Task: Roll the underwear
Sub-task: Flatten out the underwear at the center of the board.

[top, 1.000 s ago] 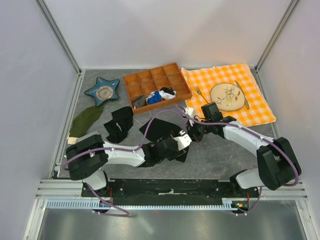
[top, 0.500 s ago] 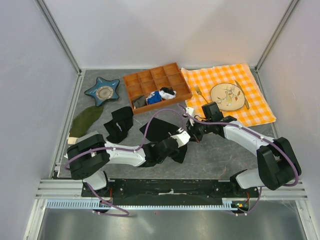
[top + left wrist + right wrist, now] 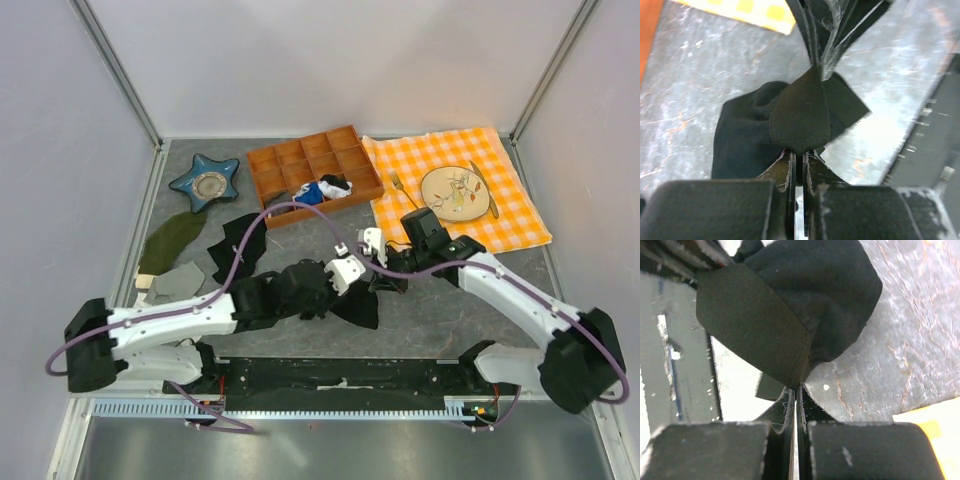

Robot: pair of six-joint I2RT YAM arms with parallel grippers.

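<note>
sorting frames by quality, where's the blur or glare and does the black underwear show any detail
Top external: sharp, evenly lit, but the underwear is a flat black patch. Left wrist: the left pincer is soft up close, pale glare streaks on the table. Right wrist: the right pincer blurs too; fabric weave shows; white blown-out patch left of it.

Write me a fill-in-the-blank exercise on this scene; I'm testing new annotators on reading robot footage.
1. The left gripper and the right gripper are both ____ on the black underwear.
2. The olive-green cloth lies beside the blue ____-shaped dish.
3. In the top view, the wooden compartment tray lies to the ____ of the checked cloth.
Missing words: shut; star; left.
</note>
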